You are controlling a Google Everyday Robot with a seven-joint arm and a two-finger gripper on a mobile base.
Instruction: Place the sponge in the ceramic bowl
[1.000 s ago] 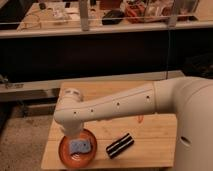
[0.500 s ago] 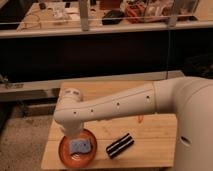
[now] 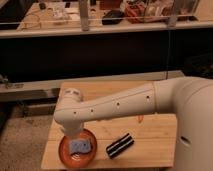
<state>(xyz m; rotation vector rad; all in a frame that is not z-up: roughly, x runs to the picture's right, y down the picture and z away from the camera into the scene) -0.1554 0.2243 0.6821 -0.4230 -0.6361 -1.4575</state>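
The ceramic bowl (image 3: 65, 152), a shallow orange-red dish, sits at the table's near left corner. The blue sponge (image 3: 80, 146) shows over it, near the middle. My white arm (image 3: 115, 107) reaches in from the right and bends down over the bowl's far side. The gripper (image 3: 74, 134) hangs under the wrist, just above the bowl's far rim and behind the sponge, and is largely hidden by the arm. It is closed on something, most likely the sponge.
A black-and-white striped block (image 3: 120, 145) lies on the wooden table (image 3: 150, 135) just right of the bowl. A small orange mark (image 3: 141, 118) shows near the arm. The table's left and near edges are close to the bowl. A dark counter stands behind.
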